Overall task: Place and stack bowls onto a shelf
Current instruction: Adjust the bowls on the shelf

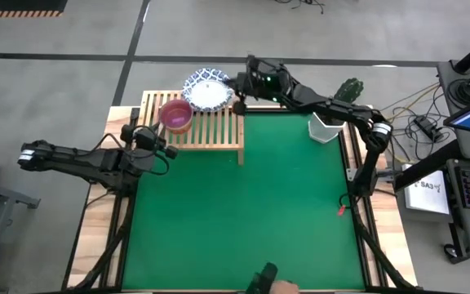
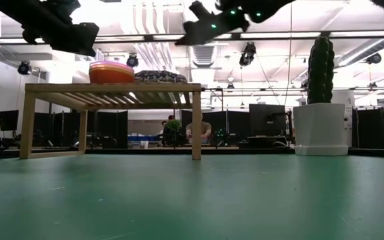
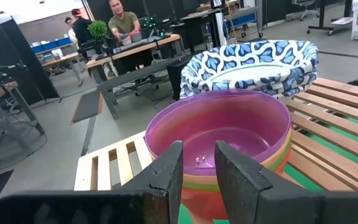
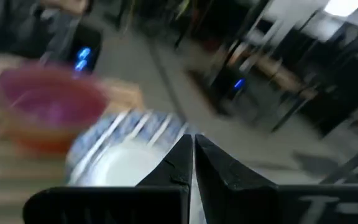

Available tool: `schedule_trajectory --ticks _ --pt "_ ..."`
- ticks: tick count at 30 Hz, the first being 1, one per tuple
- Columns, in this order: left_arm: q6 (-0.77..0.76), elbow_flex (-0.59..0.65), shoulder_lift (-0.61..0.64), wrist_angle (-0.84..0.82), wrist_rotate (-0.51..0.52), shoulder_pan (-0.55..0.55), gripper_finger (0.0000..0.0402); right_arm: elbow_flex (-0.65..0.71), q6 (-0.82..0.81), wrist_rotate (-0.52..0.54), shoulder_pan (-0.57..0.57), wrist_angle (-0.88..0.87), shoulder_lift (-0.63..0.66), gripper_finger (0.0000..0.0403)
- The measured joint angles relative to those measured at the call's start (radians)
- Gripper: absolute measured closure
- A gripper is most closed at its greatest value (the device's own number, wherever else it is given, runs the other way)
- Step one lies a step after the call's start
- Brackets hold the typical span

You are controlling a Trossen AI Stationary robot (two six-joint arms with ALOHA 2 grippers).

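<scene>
The light-wood slatted shelf (image 1: 210, 135) (image 2: 112, 87) stands at the table's far left. On its slats sits a stack of small plastic bowls with the purple one (image 1: 176, 116) (image 3: 229, 124) on top. Beside it sits a stack of white bowls with blue-patterned rims (image 1: 208, 91) (image 3: 253, 65) (image 4: 129, 155). My left gripper (image 1: 168, 149) (image 3: 197, 171) hovers at the shelf's near-left side, open by a narrow gap, facing the purple bowl. My right gripper (image 1: 238, 104) (image 4: 193, 155) is shut, just right of the white bowls and above them (image 2: 191, 33).
A cactus in a white angular pot (image 1: 333, 114) (image 2: 320, 100) stands at the table's far right. The green mat (image 1: 243, 204) stretches from the shelf to the near edge. A small red thing (image 1: 343, 211) lies by the right edge. People sit at desks beyond the table (image 3: 123, 25).
</scene>
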State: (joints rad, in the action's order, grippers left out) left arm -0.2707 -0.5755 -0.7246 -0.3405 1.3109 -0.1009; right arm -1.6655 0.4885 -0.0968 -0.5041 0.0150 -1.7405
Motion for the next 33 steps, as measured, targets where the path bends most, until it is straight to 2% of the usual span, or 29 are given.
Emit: schedule_trajectory --ticks 2,5,12,15,19,21,23,28,33 --pt "0.000 0.000 -0.001 0.000 0.000 0.000 0.0326 -0.076 0.012 0.009 -0.001 0.033 -0.051 0.0394" --pt "0.000 0.000 -0.001 -0.002 -0.003 0.000 0.0326 -0.197 0.031 0.010 -0.005 -0.028 -0.147 0.0394" --pt "0.000 0.000 0.017 -0.030 -0.035 0.000 0.0326 -0.486 0.089 0.010 -0.005 -0.324 -0.387 0.0394" --pt "0.012 0.000 0.032 -0.035 -0.162 0.000 0.0326 -0.593 0.100 -0.025 -0.004 -0.447 -0.441 0.0394" --pt "0.068 0.002 0.035 -0.040 -0.443 0.000 0.0326 -0.673 0.106 -0.122 -0.002 -0.567 -0.476 0.0394" --pt "0.066 0.002 0.024 -0.034 -0.480 -0.001 0.0326 -0.681 0.094 -0.147 0.004 -0.582 -0.480 0.0394" --pt "0.048 0.002 0.009 -0.035 -0.447 0.000 0.0326 -0.682 0.082 -0.158 0.011 -0.602 -0.476 0.0394" --pt "-0.008 0.002 -0.037 -0.034 -0.173 0.001 0.0326 -0.683 0.078 -0.173 0.025 -0.653 -0.454 0.0394" --pt "-0.008 0.000 -0.059 -0.033 -0.056 0.001 0.0326 -0.691 0.063 -0.209 0.034 -0.723 -0.453 0.0394"
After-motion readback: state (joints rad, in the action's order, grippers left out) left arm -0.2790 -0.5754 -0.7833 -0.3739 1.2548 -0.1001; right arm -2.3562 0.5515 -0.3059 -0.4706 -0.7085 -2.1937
